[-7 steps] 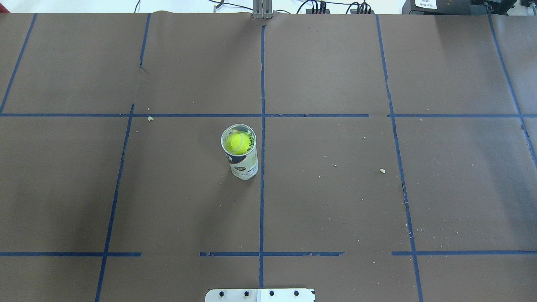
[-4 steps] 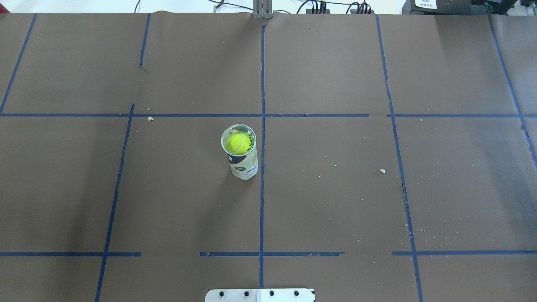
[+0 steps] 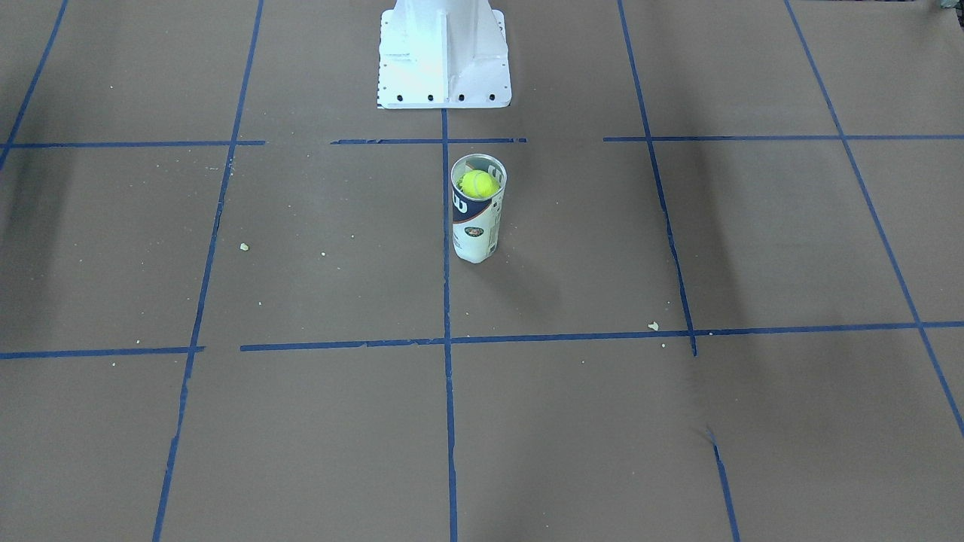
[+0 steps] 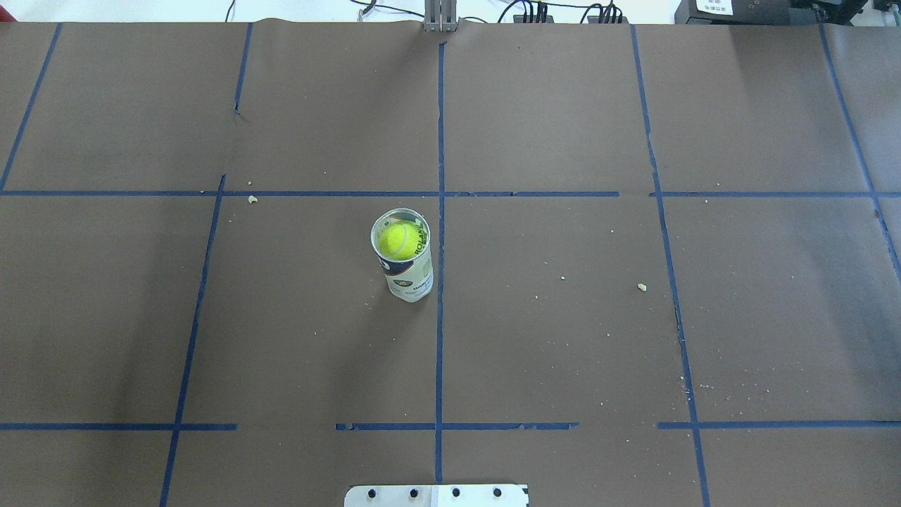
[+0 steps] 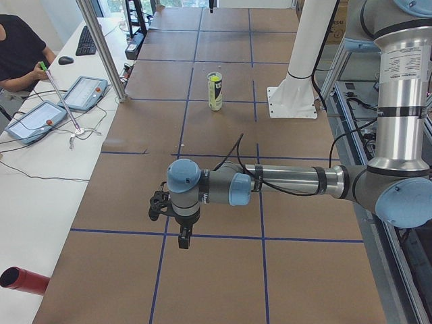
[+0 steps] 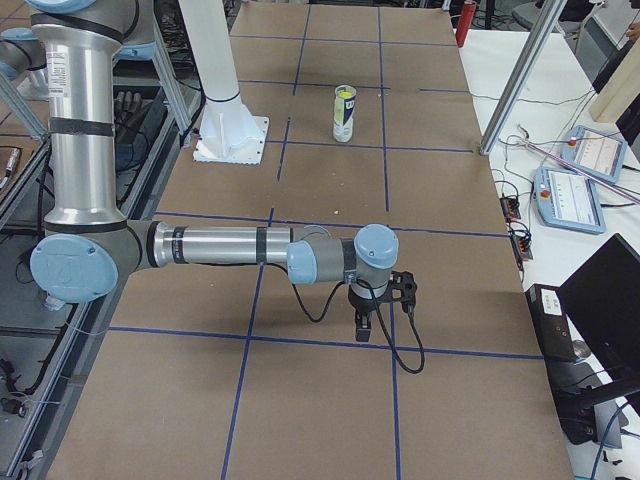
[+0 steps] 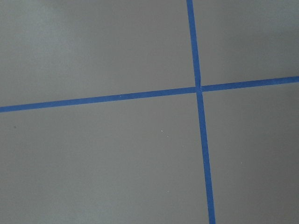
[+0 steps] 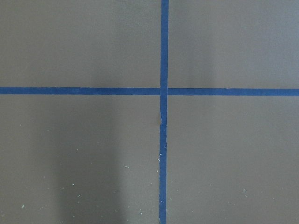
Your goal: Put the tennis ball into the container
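The clear container [image 4: 410, 278] with its white and navy label stands upright near the table's middle, just left of the centre tape line. The tennis ball [image 4: 398, 239] sits inside it at the open top. The front-facing view shows the same: container [image 3: 474, 233], ball [image 3: 479, 184]. My left gripper [image 5: 183, 239] hangs high over the table far from the can and shows only in the left side view. Likewise my right gripper [image 6: 363, 328] shows only in the right side view. I cannot tell whether either is open or shut. Both wrist views show only brown table and blue tape.
The white pedestal [image 3: 444, 53] stands behind the can at the robot's edge. Small crumbs [image 4: 641, 286] dot the brown paper. Beside the table in the left side view are tablets [image 5: 84, 91], a metal post [image 5: 101, 47], a red cylinder [image 5: 23, 280] and an operator [image 5: 20, 50].
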Robot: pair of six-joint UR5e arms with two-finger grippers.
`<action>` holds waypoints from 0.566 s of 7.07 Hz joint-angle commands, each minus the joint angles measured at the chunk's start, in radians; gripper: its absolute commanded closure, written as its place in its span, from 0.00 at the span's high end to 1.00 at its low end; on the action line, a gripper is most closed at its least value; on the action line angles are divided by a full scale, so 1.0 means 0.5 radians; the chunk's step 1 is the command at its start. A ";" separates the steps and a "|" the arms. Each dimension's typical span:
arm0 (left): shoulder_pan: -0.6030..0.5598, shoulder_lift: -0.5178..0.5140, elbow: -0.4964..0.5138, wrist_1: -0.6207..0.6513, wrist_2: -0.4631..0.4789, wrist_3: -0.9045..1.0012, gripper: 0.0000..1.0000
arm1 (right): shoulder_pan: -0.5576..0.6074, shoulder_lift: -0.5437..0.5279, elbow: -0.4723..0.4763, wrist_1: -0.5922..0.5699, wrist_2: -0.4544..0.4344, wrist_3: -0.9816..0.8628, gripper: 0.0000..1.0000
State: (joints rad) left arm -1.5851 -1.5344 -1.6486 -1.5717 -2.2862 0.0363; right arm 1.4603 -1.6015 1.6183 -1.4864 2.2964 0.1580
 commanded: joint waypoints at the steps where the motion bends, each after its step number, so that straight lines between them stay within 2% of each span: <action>1: -0.002 -0.051 -0.001 0.097 -0.084 0.001 1.00 | 0.000 0.000 0.000 0.000 0.000 0.000 1.00; 4: -0.005 -0.048 0.005 0.088 -0.140 0.007 1.00 | 0.000 0.000 0.000 0.000 0.000 0.000 1.00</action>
State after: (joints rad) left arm -1.5867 -1.5592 -1.6476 -1.5275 -2.3483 0.0385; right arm 1.4603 -1.6015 1.6183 -1.4864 2.2964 0.1580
